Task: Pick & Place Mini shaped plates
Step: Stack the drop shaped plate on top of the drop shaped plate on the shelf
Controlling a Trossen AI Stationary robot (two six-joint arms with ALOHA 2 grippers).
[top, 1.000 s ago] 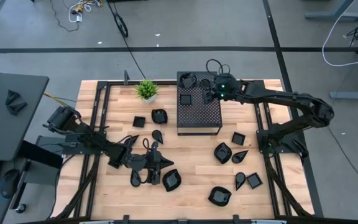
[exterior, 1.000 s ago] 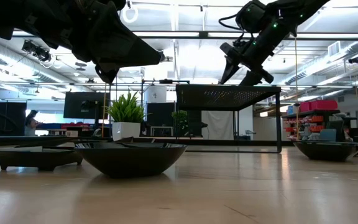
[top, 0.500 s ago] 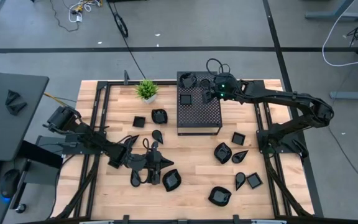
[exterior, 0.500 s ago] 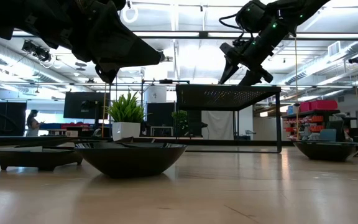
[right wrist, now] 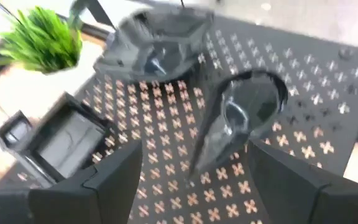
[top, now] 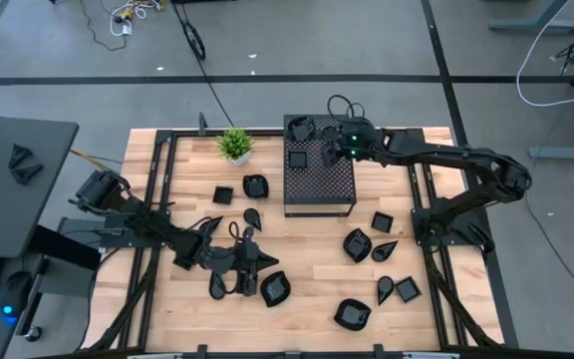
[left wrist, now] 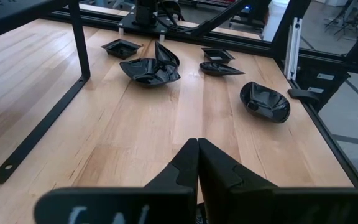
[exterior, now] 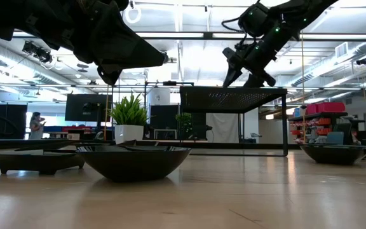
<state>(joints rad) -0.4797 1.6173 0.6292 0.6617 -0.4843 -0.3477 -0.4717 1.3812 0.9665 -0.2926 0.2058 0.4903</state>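
Right gripper hovering over the perforated box

The right gripper (top: 329, 150), fingers spread, is hanging above a teardrop plate (right wrist: 238, 118) lying on the black box (top: 319, 179); the left gripper (top: 264, 261), clenched empty, is waiting near the front plates (top: 275, 289).

Bare wood is left between the left gripper (top: 264, 261) and the perforated box (top: 319, 179); passage rightward is hindered by scattered plates (top: 357, 244); the box top's front half is free.
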